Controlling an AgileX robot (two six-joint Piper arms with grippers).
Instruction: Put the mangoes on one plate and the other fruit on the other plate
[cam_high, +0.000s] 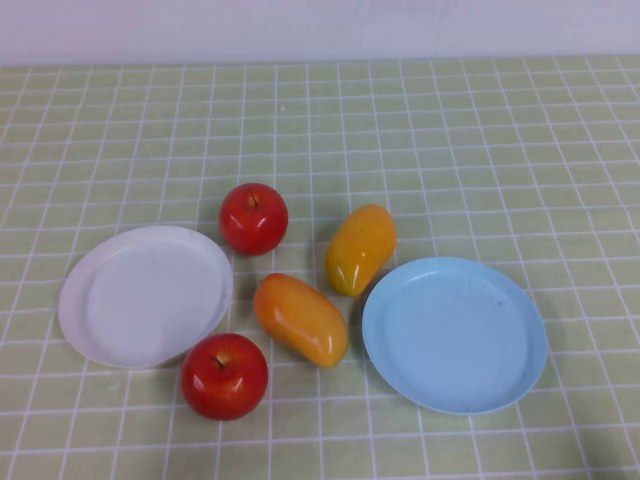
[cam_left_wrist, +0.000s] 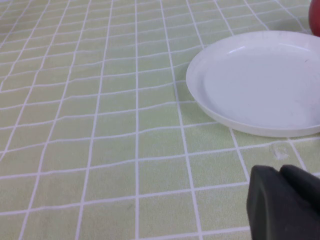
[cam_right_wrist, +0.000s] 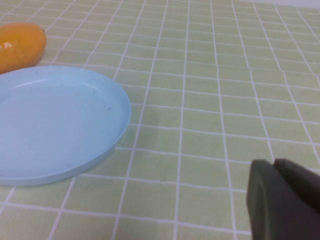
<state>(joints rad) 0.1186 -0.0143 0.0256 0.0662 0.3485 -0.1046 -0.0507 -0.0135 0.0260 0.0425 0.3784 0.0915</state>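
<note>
While both plates lie bare on the green checked tablecloth (cam_high: 450, 130), neither gripper is seen in the high view. The left gripper (cam_left_wrist: 287, 202), its jaws closed together on nothing, is seen in its wrist view low over the cloth, near the white plate (cam_high: 146, 294) but apart from its rim. The right gripper (cam_right_wrist: 285, 197), likewise closed and holding nothing, is seen over bare cloth beside the light blue plate (cam_high: 455, 335), clear of its edge.

Between the plates the fruit is gathered. The orange-red mango (cam_high: 300, 319) lies slantwise at the middle, and the yellower mango (cam_high: 360, 249) lies just beyond it, its lower end near the blue plate's rim. One red apple (cam_high: 253, 218) stands upright just beyond the white plate's far edge; the other red apple (cam_high: 224, 376) stands at that plate's near edge, touching or nearly touching the rim. All four fruits are glossy.

Open cloth is left across the far half of the table and outside both plates.
</note>
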